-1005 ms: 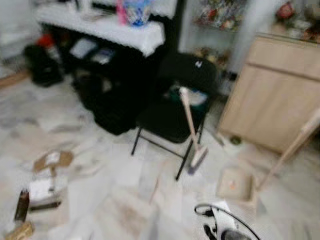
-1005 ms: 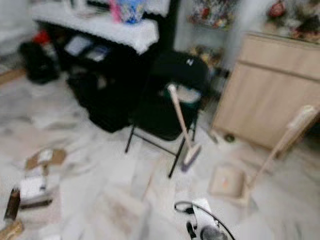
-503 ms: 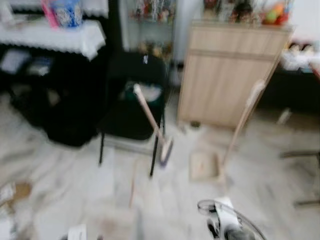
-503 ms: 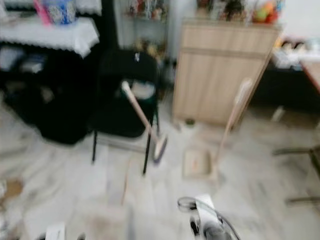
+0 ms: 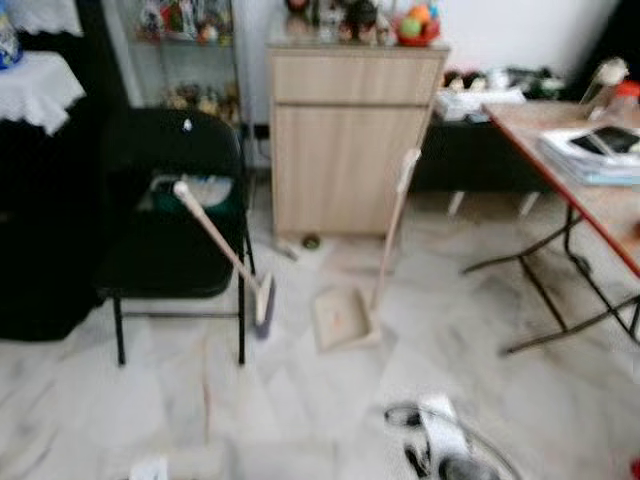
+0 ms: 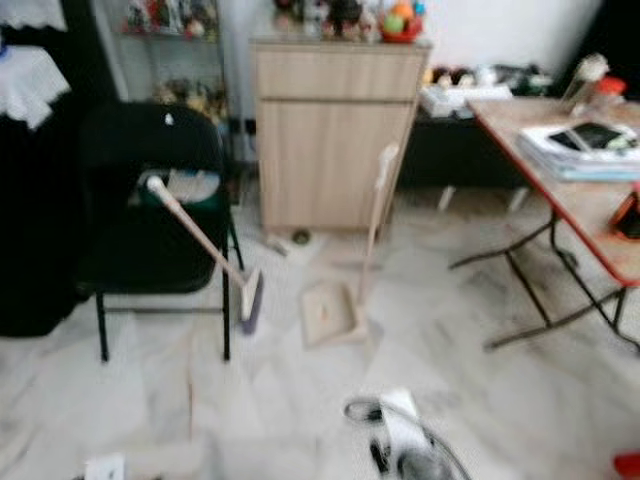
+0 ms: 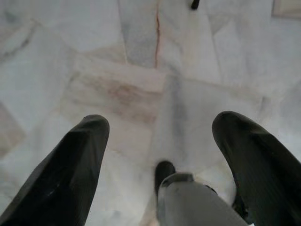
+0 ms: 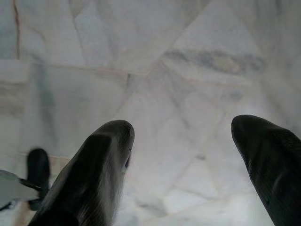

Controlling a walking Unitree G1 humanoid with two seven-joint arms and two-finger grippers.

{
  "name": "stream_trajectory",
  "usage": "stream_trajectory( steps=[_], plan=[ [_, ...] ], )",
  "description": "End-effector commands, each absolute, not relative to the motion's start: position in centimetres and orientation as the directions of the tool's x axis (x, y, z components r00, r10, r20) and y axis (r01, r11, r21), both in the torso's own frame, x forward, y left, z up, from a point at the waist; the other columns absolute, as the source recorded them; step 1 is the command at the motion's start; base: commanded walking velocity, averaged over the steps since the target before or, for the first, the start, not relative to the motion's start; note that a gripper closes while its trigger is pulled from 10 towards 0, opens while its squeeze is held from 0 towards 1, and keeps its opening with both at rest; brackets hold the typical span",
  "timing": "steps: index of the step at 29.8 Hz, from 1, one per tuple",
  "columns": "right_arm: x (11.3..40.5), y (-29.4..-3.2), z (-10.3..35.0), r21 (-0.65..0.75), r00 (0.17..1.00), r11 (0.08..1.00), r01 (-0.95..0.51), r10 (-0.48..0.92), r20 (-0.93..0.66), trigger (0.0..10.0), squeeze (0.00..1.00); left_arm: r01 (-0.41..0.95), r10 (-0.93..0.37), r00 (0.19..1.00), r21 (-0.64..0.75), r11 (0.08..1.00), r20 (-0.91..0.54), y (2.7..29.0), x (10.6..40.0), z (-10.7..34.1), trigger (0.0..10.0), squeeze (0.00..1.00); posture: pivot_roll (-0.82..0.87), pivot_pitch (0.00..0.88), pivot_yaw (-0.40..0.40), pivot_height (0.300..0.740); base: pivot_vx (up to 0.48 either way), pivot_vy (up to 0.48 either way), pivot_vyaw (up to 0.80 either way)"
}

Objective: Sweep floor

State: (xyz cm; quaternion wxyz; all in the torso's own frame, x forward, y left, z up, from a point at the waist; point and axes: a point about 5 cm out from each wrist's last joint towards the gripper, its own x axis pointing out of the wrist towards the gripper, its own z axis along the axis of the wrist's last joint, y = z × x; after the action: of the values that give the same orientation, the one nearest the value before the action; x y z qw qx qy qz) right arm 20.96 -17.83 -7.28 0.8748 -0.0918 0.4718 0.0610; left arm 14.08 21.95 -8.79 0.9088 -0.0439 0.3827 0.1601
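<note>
I am standing in a lived-in room of a home, looking down on a pale marble floor [image 5: 300,400]. A light wooden cabinet [image 5: 345,150] is carrying toys and figurines on its top, and a glass display shelf [image 5: 185,55] beside it is holding more small ornaments. A black folding chair [image 5: 170,220] is sitting beside a white lace cloth [image 5: 35,85]. A folding table [image 5: 575,180] is bearing books. A broom [image 5: 225,255] and a long-handled dustpan [image 5: 350,310] are waiting by the chair.

Open marble floor [image 5: 330,400] ahead — clutter at its far edge
Chair [image 5: 170,215], leaning broom [image 5: 225,255], dustpan [image 5: 340,318] and table legs [image 5: 545,290] crowd the cabinet [image 5: 345,150] side
</note>
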Motion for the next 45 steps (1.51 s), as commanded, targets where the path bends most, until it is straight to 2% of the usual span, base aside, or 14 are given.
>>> stream_trajectory(
  steps=[1,16,24,29,33,39,45],
  plan=[
    [20.8,-18.5,-7.3,-0.09,0.554,0.983,-0.158,0.012,-0.832,10.0,0.0,-0.316,0.249,0.656,0.04,0.948,-0.713,21.6,14.3,-8.8,10.0,0.0,-0.19,0.0,0.001,0.74,0.0,0.0,0.0],
    [20.7,-18.7,-7.3,-0.099,0.55,0.98,-0.173,0.013,-0.835,10.0,0.0,-0.312,0.243,0.668,0.032,0.95,-0.703,21.0,14.7,-8.7,10.0,0.0,-0.19,0.01,0.002,0.74,0.0,0.0,0.0],
    [21.5,-18.5,-6.9,-0.097,0.561,0.98,-0.175,0.019,-0.827,10.0,0.0,-0.379,0.296,0.655,0.037,0.925,-0.695,22.3,14.8,-8.5,10.0,0.0,-0.16,0.144,-0.011,0.74,0.0,0.0,0.0],
    [21.9,-18.1,-6.7,-0.086,0.574,0.984,-0.158,0.021,-0.819,10.0,0.0,-0.388,0.306,0.66,0.038,0.921,-0.686,22.8,15.2,-8.2,10.0,0.0,-0.16,0.128,-0.009,0.74,0.0,0.0,0.0],
    [22.1,-17.4,-6.6,-0.071,0.598,0.99,-0.122,0.016,-0.801,10.0,0.0,-0.383,0.302,0.665,0.035,0.923,-0.684,22.8,15.2,-8.2,10.0,0.0,-0.17,0.051,-0.011,0.74,0.0,0.0,0.0],
    [22.4,-19.0,-6.3,-0.091,0.608,0.993,-0.082,-0.023,-0.794,10.0,0.0,-0.341,0.255,0.666,0.018,0.94,-0.701,21.0,14.4,-8.8,10.0,0.0,-0.2,0.007,-0.011,0.74,0.0,0.0,0.0],
    [22.5,-19.3,-6.1,-0.091,0.606,0.993,-0.07,-0.03,-0.795,10.0,0.0,-0.345,0.252,0.647,0.019,0.938,-0.72,21.3,13.4,-9.1,10.0,0.0,-0.2,0.008,-0.001,0.74,0.0,0.0,-0.08]
  ],
)
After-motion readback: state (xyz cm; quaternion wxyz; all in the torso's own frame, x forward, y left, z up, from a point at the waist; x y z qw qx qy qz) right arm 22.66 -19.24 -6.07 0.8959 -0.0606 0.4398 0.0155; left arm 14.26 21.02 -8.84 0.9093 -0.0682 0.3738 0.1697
